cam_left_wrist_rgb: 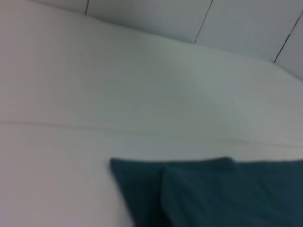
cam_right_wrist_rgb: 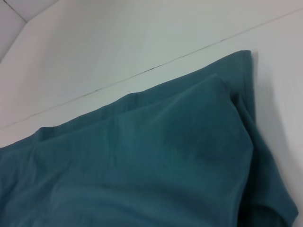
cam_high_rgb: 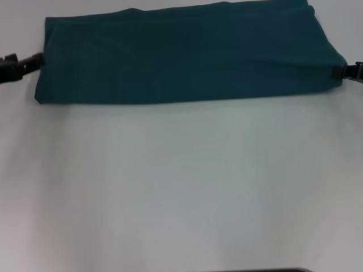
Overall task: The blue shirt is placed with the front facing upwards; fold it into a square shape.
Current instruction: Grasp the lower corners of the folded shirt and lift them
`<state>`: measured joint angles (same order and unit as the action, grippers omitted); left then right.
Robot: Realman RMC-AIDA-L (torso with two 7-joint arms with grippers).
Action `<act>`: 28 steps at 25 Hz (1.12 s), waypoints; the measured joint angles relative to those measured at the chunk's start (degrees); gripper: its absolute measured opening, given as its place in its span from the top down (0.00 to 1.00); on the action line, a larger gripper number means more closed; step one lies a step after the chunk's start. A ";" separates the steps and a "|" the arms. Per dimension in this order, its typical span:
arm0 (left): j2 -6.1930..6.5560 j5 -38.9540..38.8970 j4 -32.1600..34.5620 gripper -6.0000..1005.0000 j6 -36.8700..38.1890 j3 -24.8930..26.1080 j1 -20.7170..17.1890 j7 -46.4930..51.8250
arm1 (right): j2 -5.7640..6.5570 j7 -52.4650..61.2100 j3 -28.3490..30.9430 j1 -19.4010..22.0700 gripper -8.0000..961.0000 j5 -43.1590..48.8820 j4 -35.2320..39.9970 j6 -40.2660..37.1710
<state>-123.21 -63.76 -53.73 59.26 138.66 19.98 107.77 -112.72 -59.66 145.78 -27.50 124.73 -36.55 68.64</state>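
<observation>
The blue shirt (cam_high_rgb: pixel 187 54) lies folded into a long band across the far part of the white table (cam_high_rgb: pixel 181 187), plain side up, its lettering and collar hidden. The left claw (cam_high_rgb: pixel 35 61) touches its left end and the right claw (cam_high_rgb: pixel 342 72) its right end; the left claw is cut off by the picture edge, so whether it grips cannot be told, while the right one is shut on the cloth.
</observation>
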 joint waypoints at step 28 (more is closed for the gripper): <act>-0.39 7.14 1.33 0.32 2.94 -1.00 0.55 -1.27 | 0.06 0.16 0.56 0.06 0.98 -0.28 -0.01 0.49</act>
<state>-123.60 -56.63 -52.40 62.20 137.66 20.53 106.50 -112.66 -59.49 146.34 -27.44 124.45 -36.56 69.14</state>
